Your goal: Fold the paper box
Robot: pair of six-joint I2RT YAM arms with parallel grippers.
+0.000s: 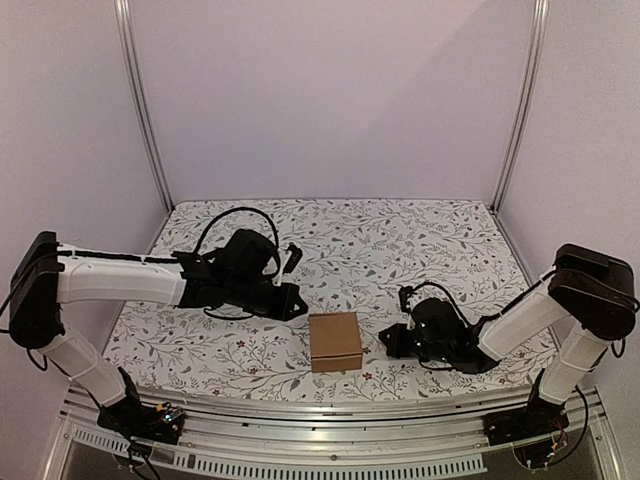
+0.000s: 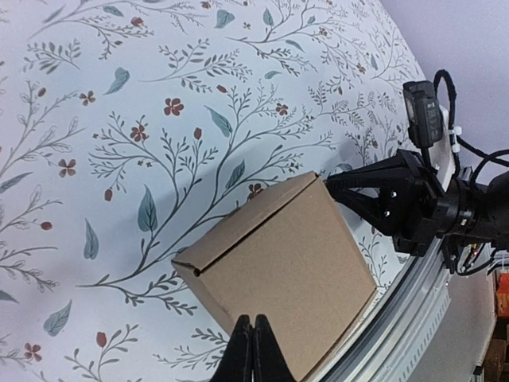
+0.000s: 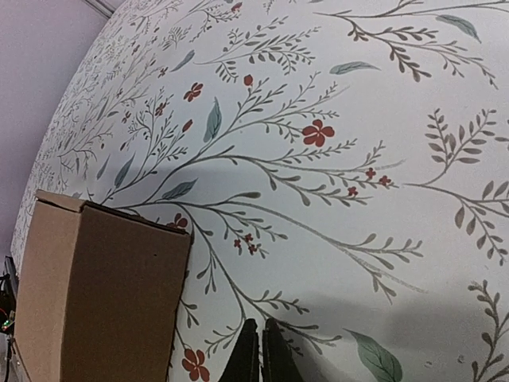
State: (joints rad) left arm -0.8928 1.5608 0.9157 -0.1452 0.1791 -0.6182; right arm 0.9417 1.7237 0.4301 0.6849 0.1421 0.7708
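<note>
The paper box point(image 1: 335, 340) is a small closed brown cardboard box standing on the floral table near the front edge, between my two arms. My left gripper point(image 1: 297, 304) is shut and empty, just left of the box. In the left wrist view its tips point(image 2: 253, 350) hover over the box's near top face point(image 2: 286, 270). My right gripper point(image 1: 388, 340) is shut and empty, just right of the box. In the right wrist view its tips point(image 3: 259, 352) are over bare table, with the box point(image 3: 95, 294) apart at the left.
The table point(image 1: 440, 250) has a white cloth with a leaf and flower print. A metal rail point(image 1: 330, 410) runs along the front edge. Frame posts point(image 1: 145, 100) stand at the back corners, with lilac walls behind.
</note>
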